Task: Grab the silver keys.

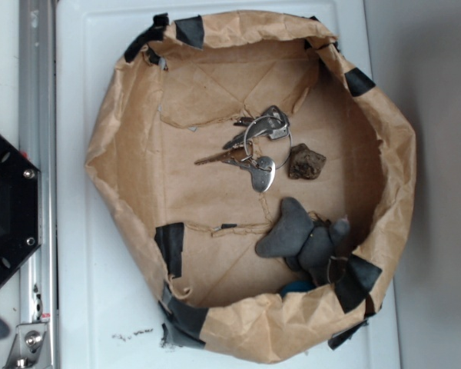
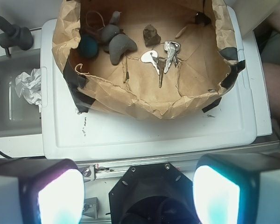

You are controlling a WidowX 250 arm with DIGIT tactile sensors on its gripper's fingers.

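1. At the left edge of the exterior view only the black robot base (image 1: 4, 211) shows; no arm reaches over the white bench (image 1: 84, 46), so by my reading the task has barely begun.
2. In the wrist view the tool (image 2: 139, 196) sits at the bottom of the frame, its two glowing pads (image 2: 60, 198) spread wide apart with nothing between them, well back from the paper-lined basket (image 2: 144, 100).
3. The silver keys (image 1: 255, 147) lie untouched on the brown paper near the middle of the basket, fanned out on their rings.
4. Just right of them sits a brown rock (image 1: 305, 162), close but apart.
5. The grey plush toy (image 1: 300, 240) lies at lower right.
6. Left to do: approach, descend, close on the keys, lift.
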